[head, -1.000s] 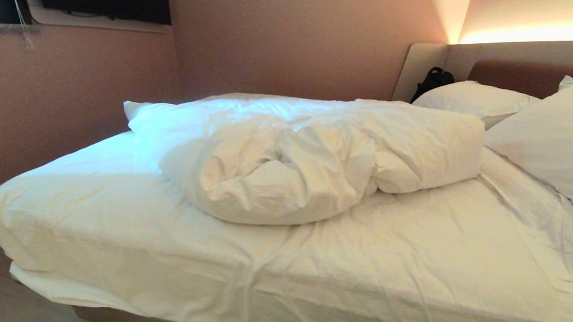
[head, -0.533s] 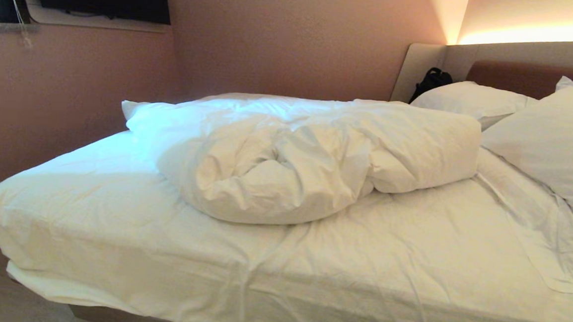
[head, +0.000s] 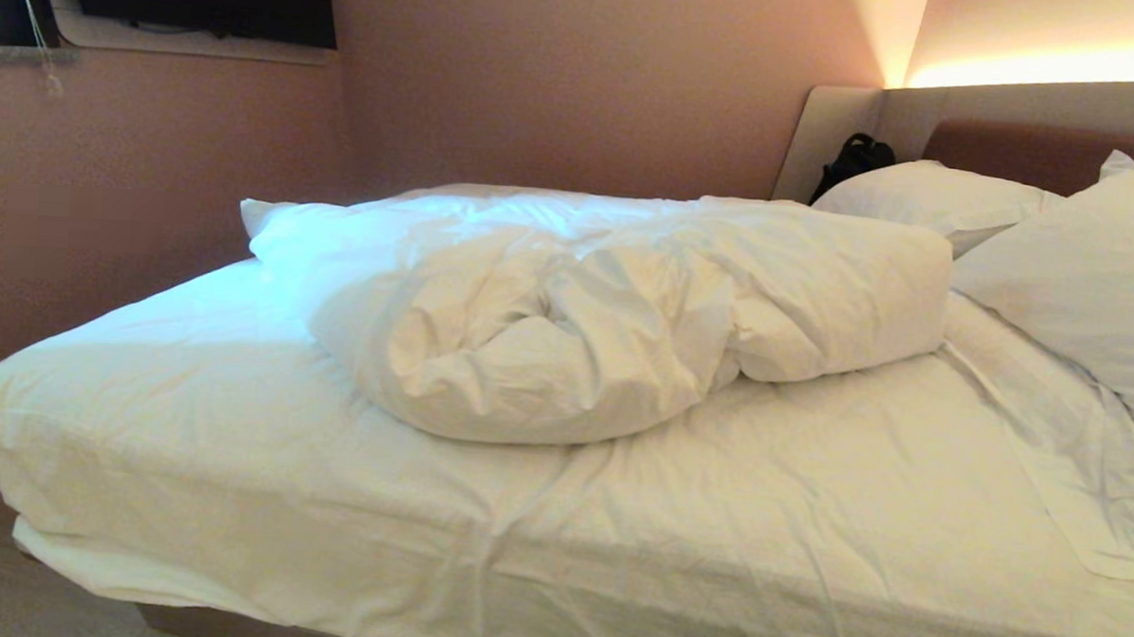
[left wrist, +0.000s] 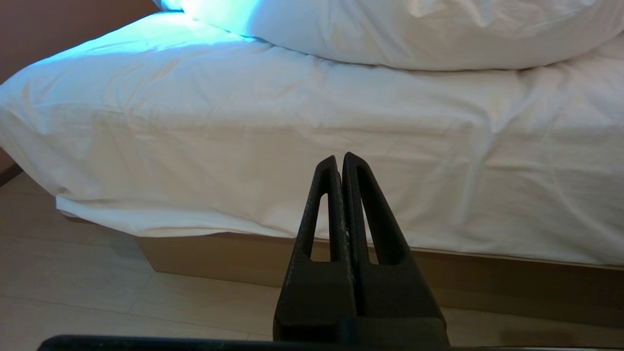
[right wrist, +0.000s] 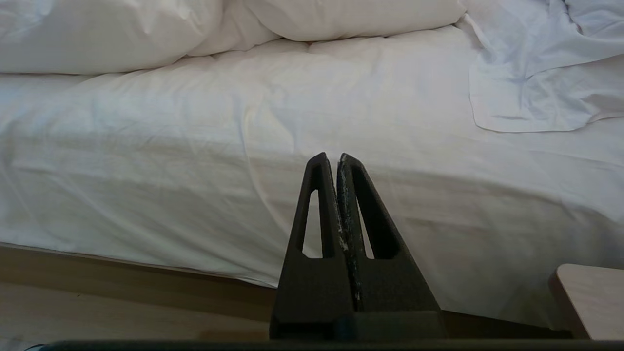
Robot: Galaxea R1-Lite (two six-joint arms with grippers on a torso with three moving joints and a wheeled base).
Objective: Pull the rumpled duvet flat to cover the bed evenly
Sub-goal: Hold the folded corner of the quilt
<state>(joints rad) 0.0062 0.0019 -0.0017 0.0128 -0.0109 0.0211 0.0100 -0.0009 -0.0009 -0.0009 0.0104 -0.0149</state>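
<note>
Head view: the duvet (head: pixel 617 312) lies bunched mid-mattress on the bed (head: pixel 221 494), short of two pillows (head: pixel 1101 282). Left wrist view: the left end effector (left wrist: pixel 340 161), pinched closed and empty, faces the bed's side. Right wrist view: the right end effector (right wrist: pixel 331 160) likewise, clear of the sheet.

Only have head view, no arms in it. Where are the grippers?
Observer: The left gripper is shut, holding nothing, off the near side of the bed, pointing at the mattress's side.
Operator: Right one?
Observer: The right gripper is shut and empty too, also short of the bed's side.
Operator: Anything near it I can't see?
Observer: A light wooden corner, perhaps a small table, stands beside the bed by the right arm.
Operator: Duvet hanging over the near edge?
Observer: No. The duvet lies bunched on top; only the fitted sheet covers that side.
</note>
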